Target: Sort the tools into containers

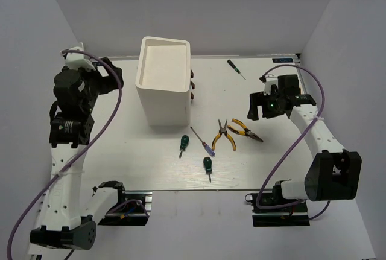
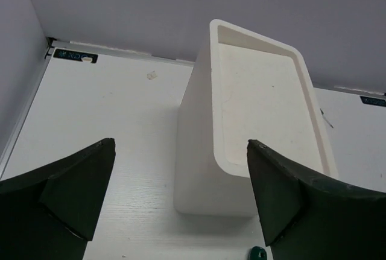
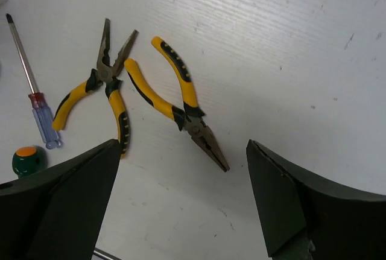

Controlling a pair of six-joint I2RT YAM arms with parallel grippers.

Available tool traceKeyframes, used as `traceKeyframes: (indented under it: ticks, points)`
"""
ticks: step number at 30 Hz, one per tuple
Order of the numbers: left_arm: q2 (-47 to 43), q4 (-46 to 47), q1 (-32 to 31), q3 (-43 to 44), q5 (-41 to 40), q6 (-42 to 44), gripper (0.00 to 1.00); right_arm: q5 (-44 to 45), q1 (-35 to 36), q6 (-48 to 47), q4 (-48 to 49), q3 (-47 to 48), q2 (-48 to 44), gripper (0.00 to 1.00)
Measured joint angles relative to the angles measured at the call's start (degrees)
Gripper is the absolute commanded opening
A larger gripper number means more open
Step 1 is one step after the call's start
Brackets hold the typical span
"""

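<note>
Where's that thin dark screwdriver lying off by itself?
In the top view, the thin dark screwdriver lies near the far edge of the table, right of the white cabinet.

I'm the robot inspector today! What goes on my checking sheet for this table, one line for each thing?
Surface: white table, no spills seen.
Job's things: white cabinet upright, dark knobs on its right side. All six tools lie on the table, unsorted: left pliers, right pliers, blue-handled screwdriver, far stubby screwdriver, near stubby screwdriver, thin dark screwdriver at the back.
Clutter: a tiny pale scrap beside the cabinet.
Grippers: left gripper open, facing the cabinet; right gripper open above the pliers; both hold nothing.
Cables: left cable and right cable, purple, clear of the tools.
Surroundings: plain pale walls.
</note>
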Motion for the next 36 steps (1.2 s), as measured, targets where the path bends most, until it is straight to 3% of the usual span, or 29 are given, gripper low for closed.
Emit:
traceKeyframes:
  ticks: [4,7,8,11,12,13,14,15,16,18,25,31,36]
  points:
    - [4.98,1.49,0.0,-0.55,-0.28,-1.16,0.91,-3.39,0.02,-3.02,-0.09,4.94,3.17,0.89]
    - [10.67,2.75,0.04,-0.5,0.42,-2.19,0.46,-10.47,0.02,-8.55,0.15,8.81,5.16,0.18]
    - [12.41,2.8,0.15,-0.28,0.83,-2.49,0.26,-13.55,0.02,-9.92,0.72,10.27,6.21,0.02]
    - [17.7,2.69,0.35,1.4,2.03,-2.64,0.12,-23.8,0.11,-11.85,7.78,12.15,9.66,0.0]
    - [19.12,2.75,0.5,2.23,2.43,-2.8,0.1,-26.99,0.26,-11.67,10.6,12.41,11.04,0.03]
    - [20.09,2.84,0.57,2.89,2.84,-2.97,0.1,-29.97,0.46,-11.5,13.35,13.14,13.22,0.22]
    - [20.65,2.89,0.72,3.32,3.1,-3.1,0.17,-33.11,0.74,-10.93,14.88,15.34,16.17,0.39]
    - [21.0,3.04,0.92,3.65,3.48,-3.32,0.54,-35.6,1.05,-10.43,16.44,18.25,19.54,0.7]
    - [21.09,3.34,1.05,3.8,3.96,-3.23,0.77,-37.92,1.33,-9.68,17.62,21.68,23.23,0.78]
    - [21.05,4.26,1.53,3.85,5.29,-4.39,1.0,-41.86,2.16,-9.27,20.96,30.12,30.8,0.8]
    - [21.24,7.19,2.38,2.51,11.74,-7.37,1.0,-50.42,7.08,-6.34,35.87,41.83,44.61,0.82]
    - [22.4,8.41,2.8,2.29,17.73,-8.11,1.0,-51.91,12.79,-6.34,39.85,54.14,55.08,0.82]
    - [23.47,9.31,2.78,2.29,21.46,-8.37,1.0,-52.19,15.02,-7.54,40.57,55.63,56.5,0.79]
